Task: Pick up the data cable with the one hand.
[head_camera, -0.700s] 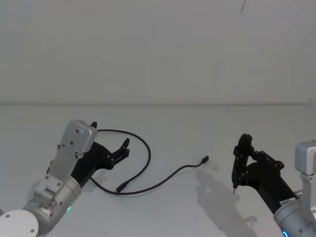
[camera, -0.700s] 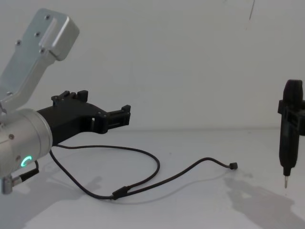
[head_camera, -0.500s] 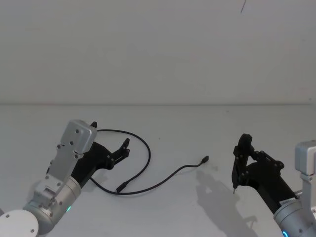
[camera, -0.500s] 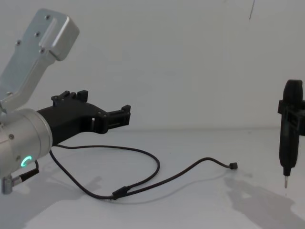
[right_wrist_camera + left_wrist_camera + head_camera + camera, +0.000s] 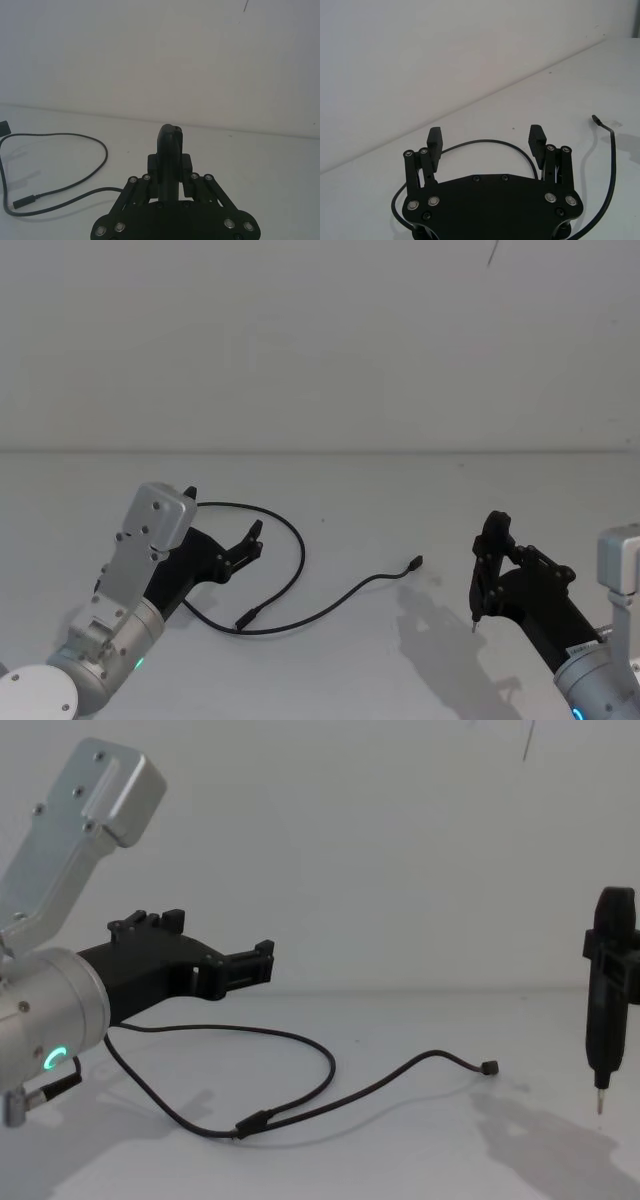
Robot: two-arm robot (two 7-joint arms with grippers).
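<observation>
Hovering above the white surface [image 5: 360, 490] at the robot's left, the left claw [image 5: 486, 135] has its two fingers [image 5: 435, 137] spread wide apart with nothing between them. It reaches forward from a thick silver wrist with one green ring light [image 5: 55, 1058].

One cable [image 5: 246, 620] lies flat on the surface. From under the left arm it arcs away past the claw's fingers, curls back round in a loop toward the robot, and ends in a thicker plug beside the cord's other stretch. From under the arm that other stretch runs rightward past the thicker plug to one small plug end [image 5: 488, 1068] that lifts slightly off the surface. In the chest view the open claw hangs above the loop's left part, clear of the cord; no finger touches it.

At the robot's right, the right claw [image 5: 170, 175] is clamped on one slim black pen-shaped tool [image 5: 608, 990]. The tool stands nearly upright with its metal tip [image 5: 599, 1105] pointing down, raised off the surface above its own shadow. It sits to the right of the plug end, apart from it.
</observation>
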